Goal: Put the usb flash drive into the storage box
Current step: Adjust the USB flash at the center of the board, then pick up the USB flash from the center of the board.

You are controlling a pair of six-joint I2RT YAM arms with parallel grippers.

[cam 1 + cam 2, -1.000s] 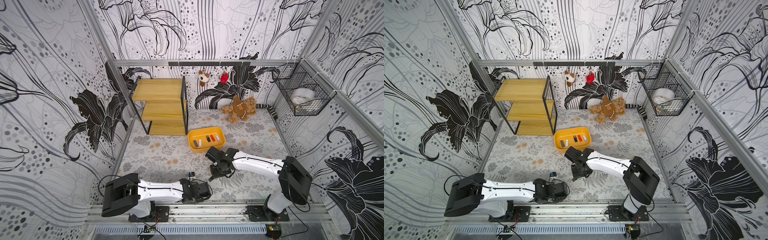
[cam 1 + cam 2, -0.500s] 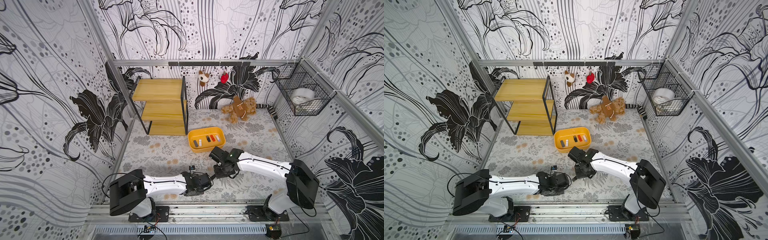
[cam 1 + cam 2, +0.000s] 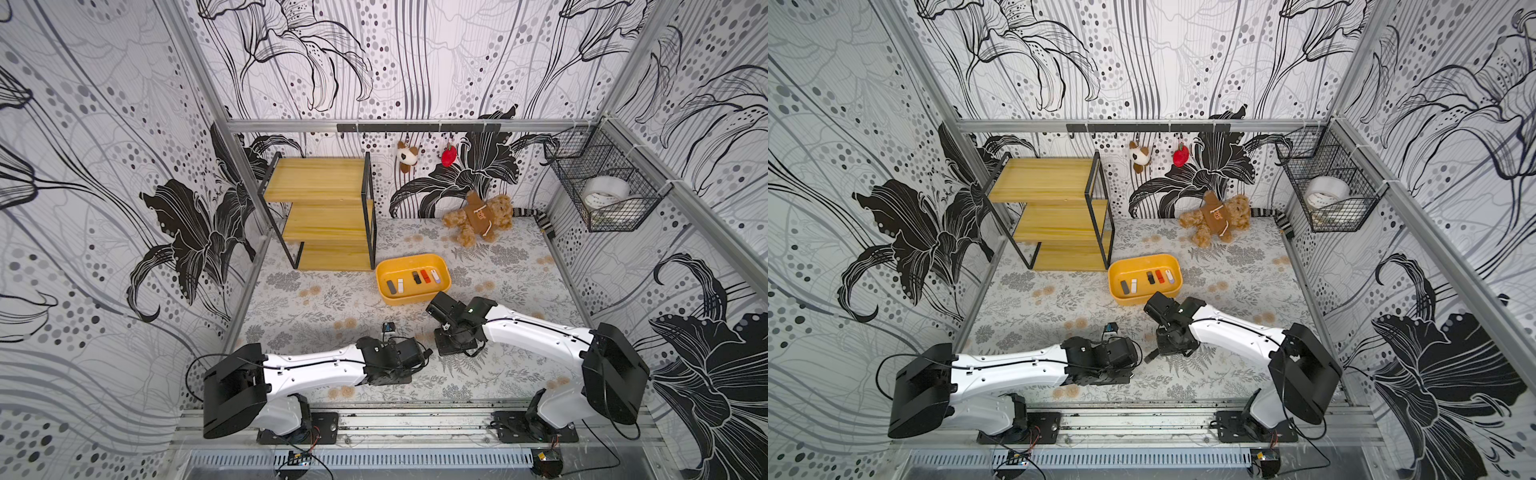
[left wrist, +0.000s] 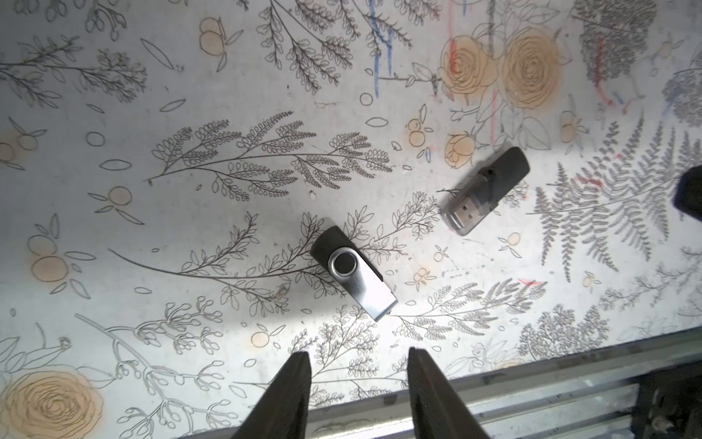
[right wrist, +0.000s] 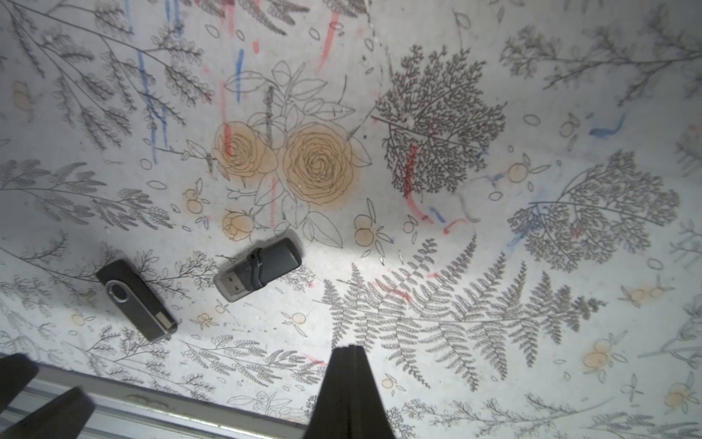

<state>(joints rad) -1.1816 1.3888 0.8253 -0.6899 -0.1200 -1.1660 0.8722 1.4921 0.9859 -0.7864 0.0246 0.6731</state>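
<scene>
Storage box [image 3: 415, 299], yellow-orange, sits on the flowery table [image 3: 316, 307] with five little drives [image 3: 417, 277] lying in it. Left claw [image 4: 359, 353] hangs low over the table with its two fingers apart, holding nothing. Right claw [image 5: 349, 347] has its fingers pressed together, and it is empty too. Down near the front rail, not in the box, lie a black usb flash drive [image 4: 351, 273] with a silver swing cover, just ahead of the left claw, and a grey usb flash drive [image 4: 486, 190] with a clear cap beside it, not touching.

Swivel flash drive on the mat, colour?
Swivel drive: black body, silver clip; best in left wrist view.
</scene>
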